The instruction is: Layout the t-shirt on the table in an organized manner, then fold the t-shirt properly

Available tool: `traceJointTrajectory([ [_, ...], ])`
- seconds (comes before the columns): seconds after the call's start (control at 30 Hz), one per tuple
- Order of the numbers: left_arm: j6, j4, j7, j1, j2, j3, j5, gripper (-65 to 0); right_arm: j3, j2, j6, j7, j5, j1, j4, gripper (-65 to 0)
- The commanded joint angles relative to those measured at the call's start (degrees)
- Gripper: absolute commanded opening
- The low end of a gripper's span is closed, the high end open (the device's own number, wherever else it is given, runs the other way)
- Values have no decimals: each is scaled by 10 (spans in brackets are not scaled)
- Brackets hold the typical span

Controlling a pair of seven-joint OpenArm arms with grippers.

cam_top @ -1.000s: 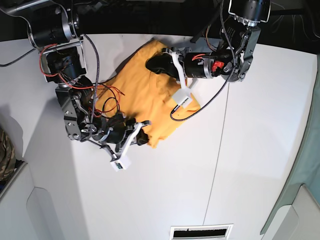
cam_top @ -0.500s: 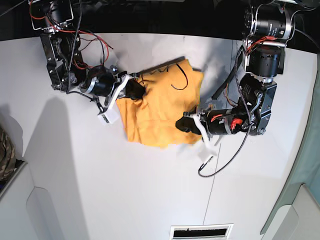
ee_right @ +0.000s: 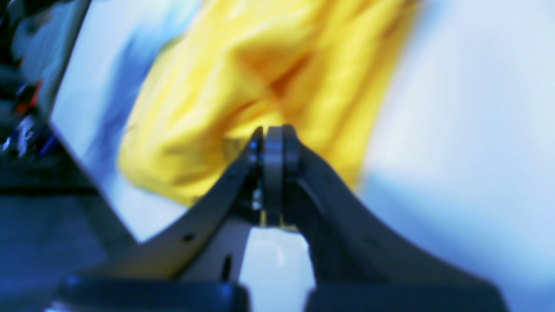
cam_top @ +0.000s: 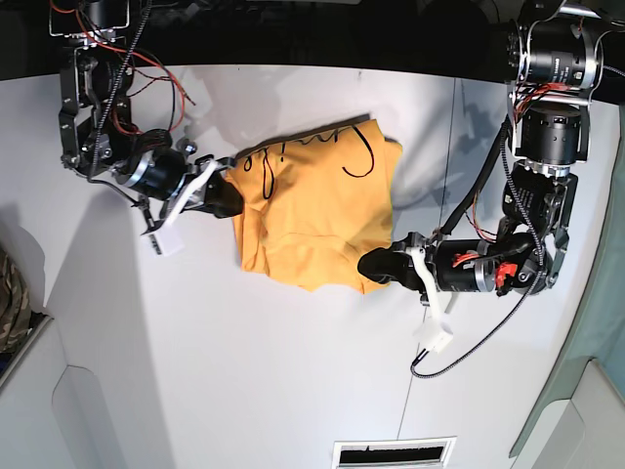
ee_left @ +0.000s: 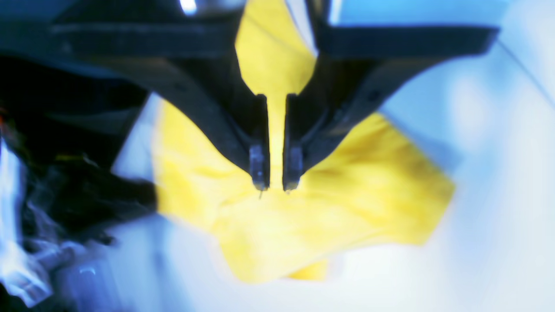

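White table (cam_top: 293, 391) fills most of the base view, wide and flat, thin dark seam (cam_top: 430, 283) running down its right part. Table also shows as pale blurred surface in left wrist view (ee_left: 498, 195) and right wrist view (ee_right: 455, 130).

Orange-yellow t-shirt (cam_top: 312, 210) lies on the table's upper middle, bunched and wrinkled, not spread flat; dark neck trim (cam_top: 359, 156) curls near its top edge. Shirt sits between the two arms, stretched a bit across. Left wrist view: shirt (ee_left: 329, 208) right under the jaws, blurry, one corner pointing right. Right wrist view: shirt (ee_right: 243, 86) heaped beyond the fingertips, folds visible, blurred.

Left gripper (cam_top: 376, 266), on base view's right, reaches in low and sideways at the shirt's lower right corner. Left wrist view: left gripper (ee_left: 275, 184) has its jaws nearly together, narrow slot left between tips, yellow cloth showing through the slot; nothing pinched, tips above the cloth.

Right gripper (cam_top: 227, 198), on base view's left, is at the shirt's left edge. Right wrist view: right gripper (ee_right: 271, 147) fully clenched, pads pressed flat together, shirt edge right at the tips; whether cloth is actually caught between the pads — cannot tell, too blurred.

Camouflage cloth (cam_top: 12, 298) at far left edge, well apart from shirt.
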Motion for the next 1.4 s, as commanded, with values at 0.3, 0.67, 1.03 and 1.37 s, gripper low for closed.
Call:
traceJointTrajectory([
  [0.3,-3,49,-8,105,-39,-6,-31,-585,-15,1,4,5,8,3,1,-650],
  [0.67,-3,50,-8,187,-47,-35,-28,-585,-99,-3,4,0,21,-55,2,-650],
  [1.03,-3,88,13,264,-47,-124,-60,-585,1,16,4,-24,39,-113,72,-650],
  [1.37,-3,214,11,442,-53,-174,-66,-585,27,84,4,-31,55,-232,98,-650],
])
